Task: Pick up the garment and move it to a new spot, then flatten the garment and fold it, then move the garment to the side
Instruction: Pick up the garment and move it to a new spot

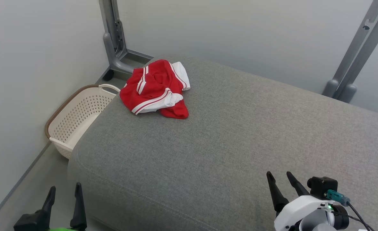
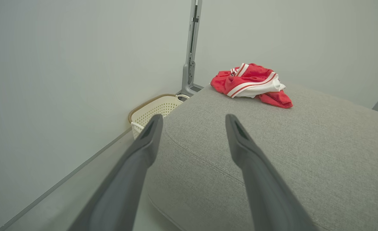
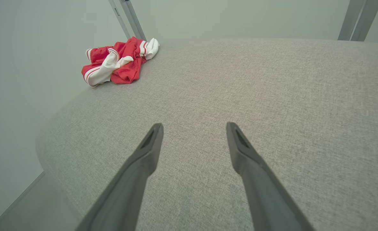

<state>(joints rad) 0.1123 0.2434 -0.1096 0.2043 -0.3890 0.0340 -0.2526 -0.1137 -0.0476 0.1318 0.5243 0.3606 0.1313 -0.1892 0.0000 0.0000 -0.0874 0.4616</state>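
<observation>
A crumpled red garment with white stripes (image 1: 157,89) lies in a heap at the far left corner of the grey cushioned surface (image 1: 240,138). In the left wrist view the garment (image 2: 251,84) sits well beyond the fingers; in the right wrist view the garment (image 3: 118,61) is far off at upper left. My left gripper (image 1: 64,189) hangs open at the lower left, off the surface's near left corner, with nothing between its fingers. Over the near right part of the surface my right gripper (image 1: 279,177) stands open and empty.
A cream perforated laundry basket (image 1: 76,117) stands on the floor against the left wall, beside the surface's left end. Grey metal frame posts rise behind at the far left (image 1: 113,38) and far right (image 1: 359,54). Walls close in on the left and back.
</observation>
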